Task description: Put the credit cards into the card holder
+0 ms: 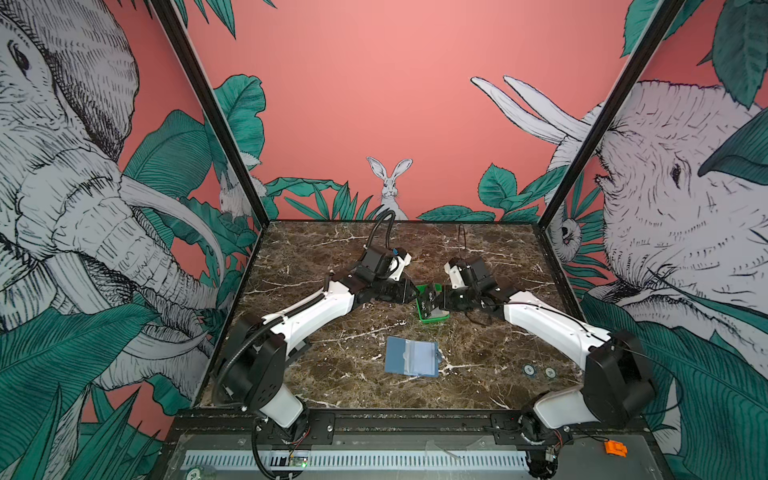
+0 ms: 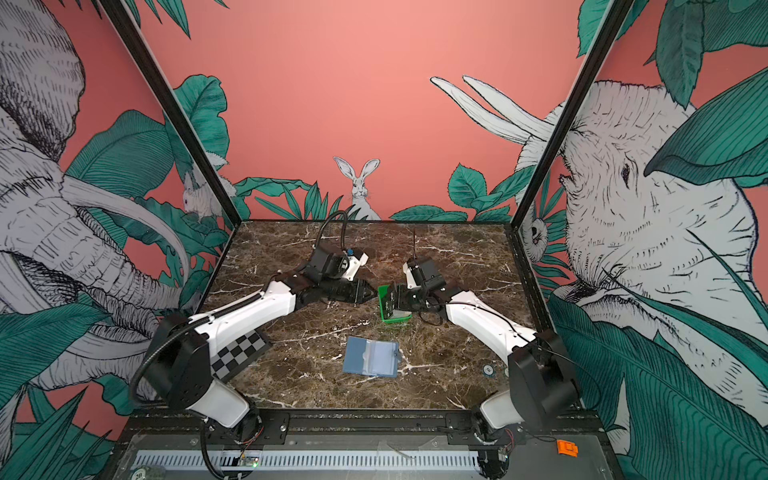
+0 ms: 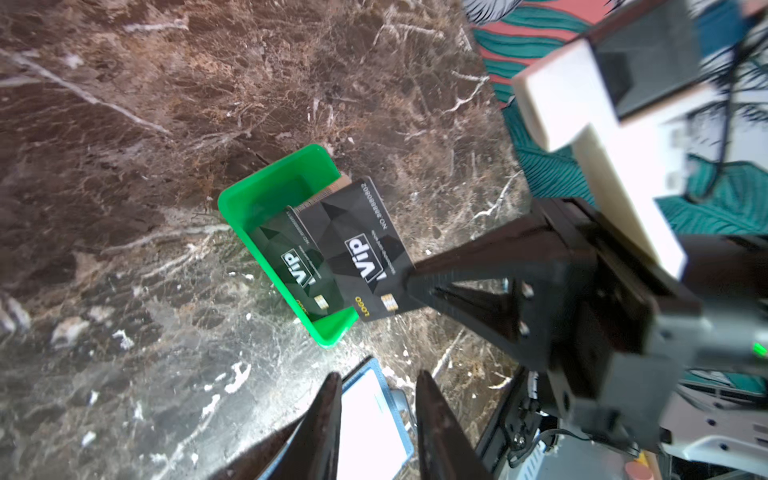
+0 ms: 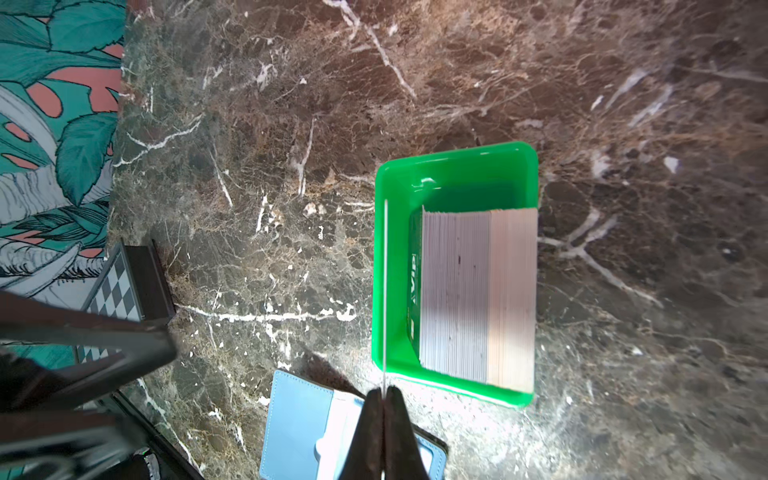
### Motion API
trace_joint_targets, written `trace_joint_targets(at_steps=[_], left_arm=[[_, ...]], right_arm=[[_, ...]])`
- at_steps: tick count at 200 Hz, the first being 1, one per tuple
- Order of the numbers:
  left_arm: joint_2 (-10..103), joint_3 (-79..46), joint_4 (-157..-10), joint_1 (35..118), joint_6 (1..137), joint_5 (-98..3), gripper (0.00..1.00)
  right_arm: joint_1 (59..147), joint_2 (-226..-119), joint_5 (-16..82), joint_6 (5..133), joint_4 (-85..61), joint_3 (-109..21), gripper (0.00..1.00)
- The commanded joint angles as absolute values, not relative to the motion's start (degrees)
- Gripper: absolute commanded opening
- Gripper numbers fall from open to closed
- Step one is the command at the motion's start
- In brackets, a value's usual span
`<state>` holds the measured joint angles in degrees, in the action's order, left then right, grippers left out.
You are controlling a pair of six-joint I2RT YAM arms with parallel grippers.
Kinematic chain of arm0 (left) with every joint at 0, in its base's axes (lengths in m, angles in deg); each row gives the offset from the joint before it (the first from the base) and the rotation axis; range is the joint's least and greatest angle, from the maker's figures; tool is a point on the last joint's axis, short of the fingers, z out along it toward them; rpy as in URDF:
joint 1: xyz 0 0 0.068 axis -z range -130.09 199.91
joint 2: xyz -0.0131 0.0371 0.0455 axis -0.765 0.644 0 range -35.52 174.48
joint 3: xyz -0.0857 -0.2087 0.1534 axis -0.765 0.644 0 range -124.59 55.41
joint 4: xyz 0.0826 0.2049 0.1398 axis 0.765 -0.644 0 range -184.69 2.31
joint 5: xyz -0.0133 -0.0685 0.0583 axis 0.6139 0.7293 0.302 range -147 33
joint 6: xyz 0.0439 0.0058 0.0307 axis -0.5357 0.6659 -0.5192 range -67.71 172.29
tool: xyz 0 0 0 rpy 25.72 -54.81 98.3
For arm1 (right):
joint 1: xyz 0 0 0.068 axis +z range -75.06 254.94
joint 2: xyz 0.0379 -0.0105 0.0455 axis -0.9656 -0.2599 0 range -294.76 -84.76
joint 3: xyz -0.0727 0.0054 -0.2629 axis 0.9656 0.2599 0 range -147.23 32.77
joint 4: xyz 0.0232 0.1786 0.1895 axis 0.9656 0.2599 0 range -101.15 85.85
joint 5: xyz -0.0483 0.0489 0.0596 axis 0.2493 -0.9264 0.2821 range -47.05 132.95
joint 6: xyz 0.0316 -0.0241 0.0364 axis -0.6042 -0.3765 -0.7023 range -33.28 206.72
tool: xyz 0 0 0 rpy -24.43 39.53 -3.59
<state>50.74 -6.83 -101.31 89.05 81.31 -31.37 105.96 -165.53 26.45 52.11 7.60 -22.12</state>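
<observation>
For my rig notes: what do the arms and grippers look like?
Left arm and right arm: white shells, black joints. Left gripper and right gripper: black tapered fingers. Ribbed black hose, checkerboard patch on the left; thin black cable on the right.

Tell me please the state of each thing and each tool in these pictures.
right tool, shut on the held card.
left tool, open, empty.
held card, black VIP, on edge at the green tray.
card stack, standing on edge inside the tray.
green tray, upright on the table.
card holder, lying open on the table.
</observation>
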Motion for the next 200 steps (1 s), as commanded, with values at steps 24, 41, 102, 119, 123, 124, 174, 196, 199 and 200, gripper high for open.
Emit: trace_joint_targets(at_steps=[24,41,102,119,123,124,174,196,199,200], left_arm=[[40.5,4.7,-92.3,89.4,91.4,-32.0,0.33],[37.4,9.3,-87.6,89.4,95.1,-31.8,0.34],[28.4,23.0,-72.7,89.4,100.2,-27.1,0.32],[26.4,25.9,-68.6,89.4,101.4,-26.2,0.32],[26.1,26.4,-68.0,89.4,101.6,-25.8,0.32],[26.0,26.6,-67.7,89.4,101.7,-25.7,0.32],[24.0,32.0,-54.4,89.5,107.0,-20.7,0.32],[24.1,32.3,-51.4,89.7,108.2,-19.3,0.32],[24.2,32.3,-51.0,89.7,108.3,-19.1,0.32],[24.2,32.3,-50.8,89.7,108.3,-19.1,0.32]], right_arm=[[106.3,-155.9,27.1,49.7,1.5,-15.0,0.0],[106.4,-152.7,26.0,49.0,-0.8,-11.9,0.0],[107.6,-142.2,22.1,42.7,-7.9,-2.4,0.0],[108.0,-139.8,20.9,40.9,-9.6,-0.7,0.0],[108.1,-139.2,20.7,40.4,-10.0,-0.4,0.0],[108.1,-139.1,20.7,40.3,-10.1,-0.2,0.0],[108.6,-132.2,18.5,34.1,-16.7,4.7,0.0],[108.7,-130.7,17.3,30.3,-21.5,7.0,0.0],[108.7,-130.6,17.0,29.9,-22.0,7.2,0.0],[108.7,-130.6,16.9,29.8,-22.2,7.3,0.0]])
